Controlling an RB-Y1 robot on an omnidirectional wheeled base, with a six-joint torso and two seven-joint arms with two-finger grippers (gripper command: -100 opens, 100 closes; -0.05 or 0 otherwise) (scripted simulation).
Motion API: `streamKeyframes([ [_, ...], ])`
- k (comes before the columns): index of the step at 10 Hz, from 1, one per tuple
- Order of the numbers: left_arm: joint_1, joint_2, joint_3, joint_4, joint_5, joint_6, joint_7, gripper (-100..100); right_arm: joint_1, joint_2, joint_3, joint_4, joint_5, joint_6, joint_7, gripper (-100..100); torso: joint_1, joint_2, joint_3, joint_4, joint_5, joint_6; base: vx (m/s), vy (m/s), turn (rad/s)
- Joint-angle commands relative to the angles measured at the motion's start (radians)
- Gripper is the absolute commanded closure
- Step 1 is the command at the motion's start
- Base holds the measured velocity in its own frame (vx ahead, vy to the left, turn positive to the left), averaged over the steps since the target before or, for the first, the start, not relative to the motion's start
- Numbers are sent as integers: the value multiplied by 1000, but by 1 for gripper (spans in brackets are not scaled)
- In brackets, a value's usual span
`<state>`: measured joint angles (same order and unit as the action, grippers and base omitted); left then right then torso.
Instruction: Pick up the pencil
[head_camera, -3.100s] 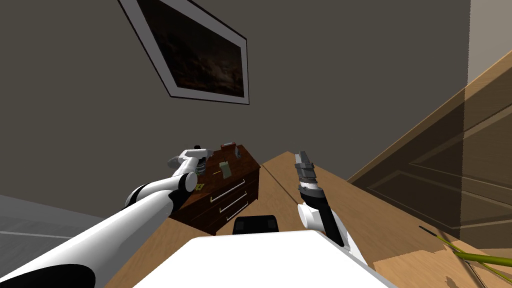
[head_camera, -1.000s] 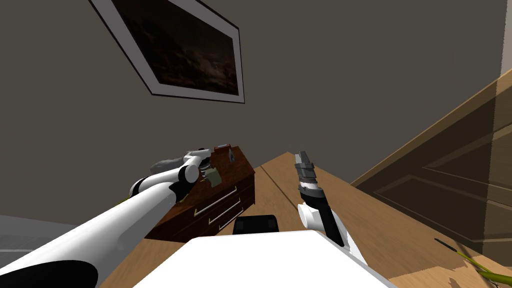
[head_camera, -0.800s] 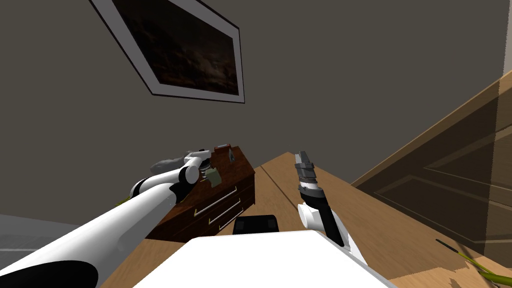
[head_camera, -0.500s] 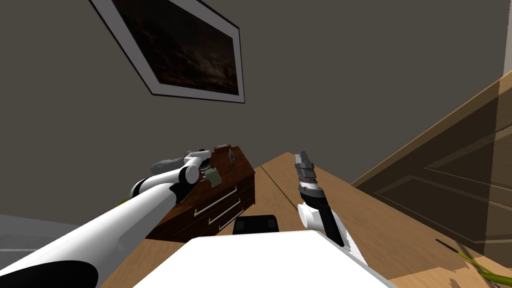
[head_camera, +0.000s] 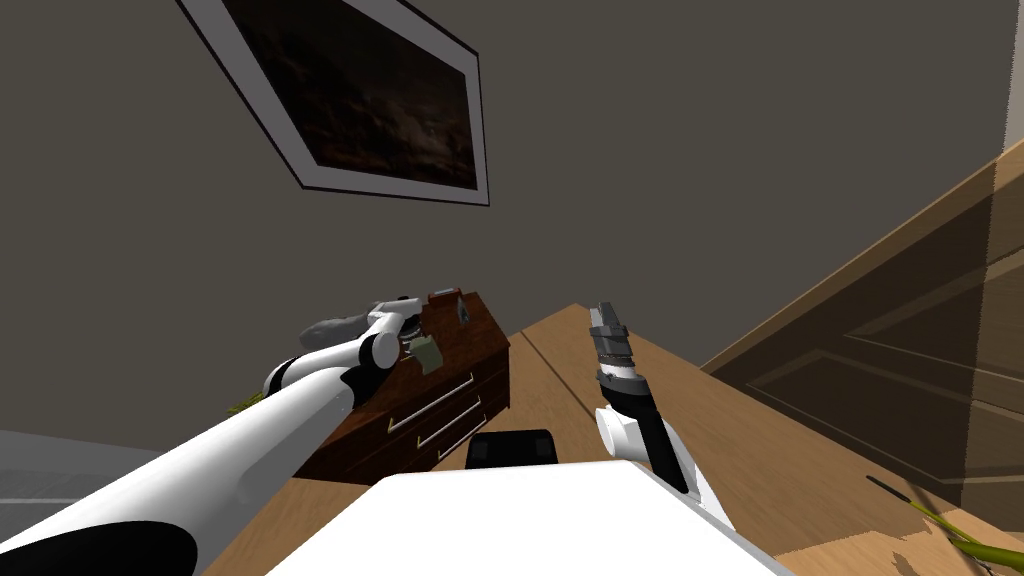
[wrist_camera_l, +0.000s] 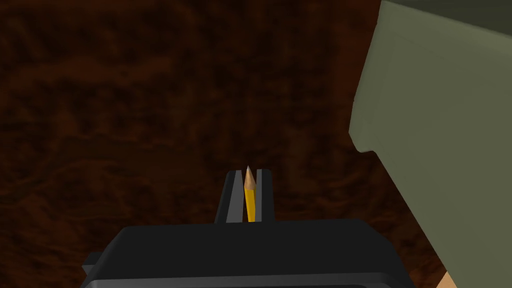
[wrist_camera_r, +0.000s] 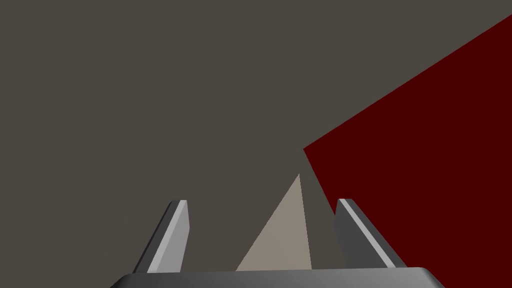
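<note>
In the left wrist view a yellow pencil (wrist_camera_l: 249, 197) with a sharpened brown tip stands between the two fingers of my left gripper (wrist_camera_l: 248, 186), which is shut on it just above the dark reddish-brown top of the dresser (wrist_camera_l: 150, 110). In the head view my left arm reaches over that dresser (head_camera: 455, 385), its hand (head_camera: 398, 325) over the top beside the grey-green box. My right gripper (wrist_camera_r: 260, 210) is open with nothing between its fingers; in the head view the right gripper (head_camera: 604, 322) is raised beside my chest.
A grey-green box (wrist_camera_l: 445, 135) lies on the dresser top close beside the left gripper, also visible as the small box (head_camera: 428, 353) in the head view. Small items (head_camera: 447, 298) sit at the dresser's back edge. A wooden door (head_camera: 900, 340) stands on the right.
My left gripper has shut on the pencil within the last second. Both arms and the head camera have held still since.
</note>
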<state>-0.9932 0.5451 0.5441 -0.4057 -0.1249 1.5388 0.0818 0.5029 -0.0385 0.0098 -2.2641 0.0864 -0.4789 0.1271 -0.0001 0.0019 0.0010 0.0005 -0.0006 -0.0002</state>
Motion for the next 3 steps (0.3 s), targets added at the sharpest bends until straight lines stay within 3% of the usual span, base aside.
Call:
streamKeyframes([
  [1,-21,14,1,30,-4,-2,-2,100,0,0,0,0,0,0,0,0,0,0,0,0,0,0,-13,-4,-18],
  [2,-19,12,0,30,-3,-2,0,100,0,0,0,0,0,0,0,0,0,0,0,0,0,0,0,0,0],
  [3,-21,14,0,34,-3,-5,0,0,0,0,0,0,0,0,0,0,1,0,0,-1,1,0,0,0,0],
])
